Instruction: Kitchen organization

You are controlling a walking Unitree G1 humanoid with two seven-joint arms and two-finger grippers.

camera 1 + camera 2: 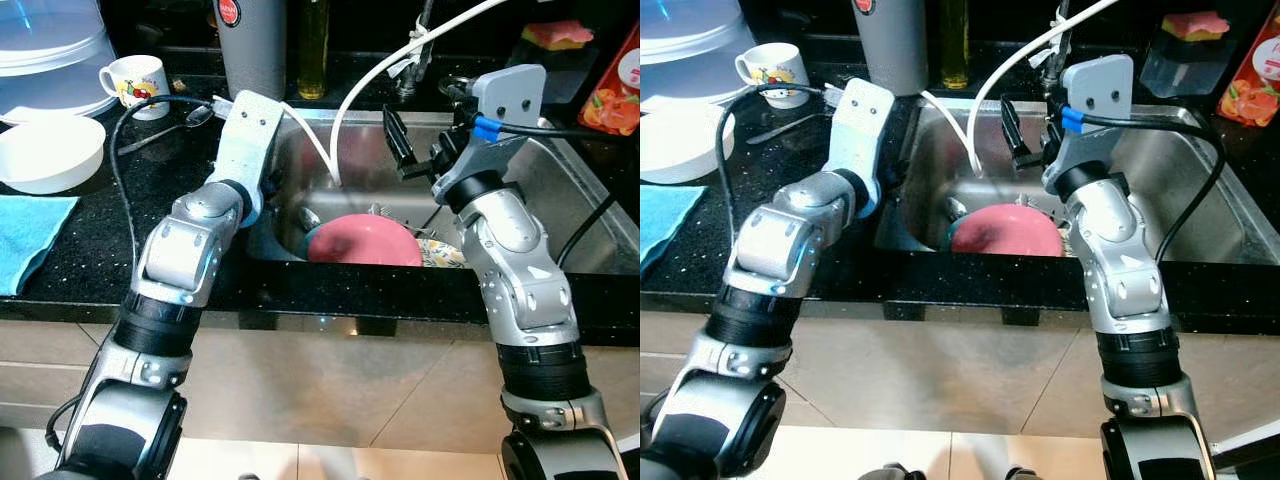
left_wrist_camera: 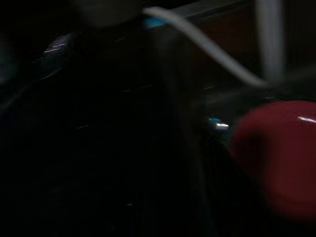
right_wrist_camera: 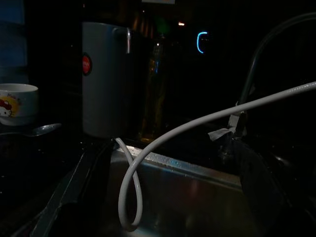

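An upturned pink bowl (image 1: 365, 242) lies in the steel sink (image 1: 560, 190), over a teal dish (image 1: 313, 240) and beside a patterned plate (image 1: 446, 253). My right gripper (image 1: 415, 150) hovers above the sink near the tap, open, its black fingers (image 3: 74, 190) spread wide with nothing between them. A white hose (image 1: 345, 100) loops down into the basin just in front of it. My left arm's wrist (image 1: 245, 150) reaches over the sink's left rim, with its gripper hidden behind it. The dark left wrist view makes out the pink bowl (image 2: 281, 153).
On the black counter to the left are a cartoon mug (image 1: 135, 80), a spoon (image 1: 165, 130), a white bowl (image 1: 45, 150), a blue cloth (image 1: 30, 230) and a clear lid (image 1: 50, 50). A grey canister (image 1: 252, 45) and an oil bottle (image 1: 313, 45) stand behind the sink. A red carton (image 1: 615, 85) stands at right.
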